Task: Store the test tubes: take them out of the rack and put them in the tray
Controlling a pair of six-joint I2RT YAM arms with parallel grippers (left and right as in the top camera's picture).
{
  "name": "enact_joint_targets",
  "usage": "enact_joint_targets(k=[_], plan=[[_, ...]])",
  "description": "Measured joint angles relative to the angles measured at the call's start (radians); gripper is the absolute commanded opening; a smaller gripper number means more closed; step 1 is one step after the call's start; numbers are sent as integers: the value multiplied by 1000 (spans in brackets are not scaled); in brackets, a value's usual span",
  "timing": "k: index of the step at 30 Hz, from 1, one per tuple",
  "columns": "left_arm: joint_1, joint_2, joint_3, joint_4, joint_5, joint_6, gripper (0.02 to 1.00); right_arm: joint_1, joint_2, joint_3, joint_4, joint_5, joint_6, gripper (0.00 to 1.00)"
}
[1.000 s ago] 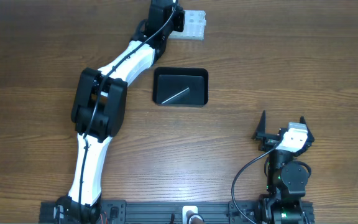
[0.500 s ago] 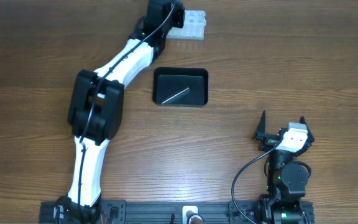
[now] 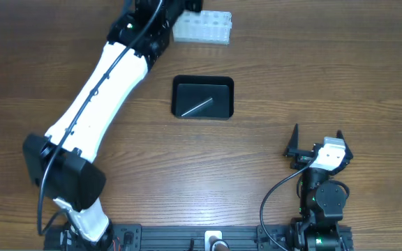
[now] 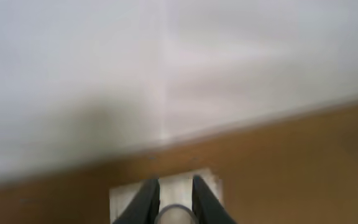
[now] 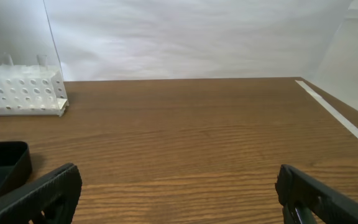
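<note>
The white test tube rack (image 3: 204,28) stands at the table's far edge. Just left of it is my left gripper (image 3: 187,8), on an arm stretched far up the table. In the left wrist view its gripper (image 4: 174,182) is shut on a clear test tube (image 4: 174,215) held between the fingers, with the rack (image 4: 123,194) right below. The black tray (image 3: 222,89) lies nearer mid-table with one test tube (image 3: 197,106) in it. My right gripper (image 3: 317,143) stands open and empty near its base, facing the rack (image 5: 21,91) and the tray (image 5: 2,163).
Bare wooden tabletop lies all around the tray and between the two arms. A white wall rises behind the table's far edge, just past the rack. A pale strip (image 5: 337,115) runs along the table's right side.
The left arm has risen and its elbow has swung left and down the view. Its wrist has shifted left off the rack, uncovering more of it. The right arm has stayed still.
</note>
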Motion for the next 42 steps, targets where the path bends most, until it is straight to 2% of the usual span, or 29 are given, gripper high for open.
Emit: enact_joint_targets(k=[4, 8, 17, 29, 34, 37, 38, 42], plan=[[-48, 6, -27, -253, -69, -111, 62, 0, 0, 0, 0, 0, 0, 993], [-79, 24, -125, -350, -133, -240, 69, 0, 0, 0, 0, 0, -1, 991], [-82, 78, -299, -378, -169, -429, 73, 0, 0, 0, 0, 0, 0, 991], [-86, 169, -300, -375, -172, -461, 106, 0, 0, 0, 0, 0, 0, 993], [-86, 185, -300, -366, -172, -461, 172, 0, 0, 0, 0, 0, -1, 991], [-86, 190, -300, -364, -172, -463, 253, 0, 0, 0, 0, 0, 0, 993], [-86, 190, -300, -364, -173, -463, 334, 0, 0, 0, 0, 0, 0, 991], [-90, 183, -302, -363, -199, -474, 535, 0, 0, 0, 0, 0, 0, 993]])
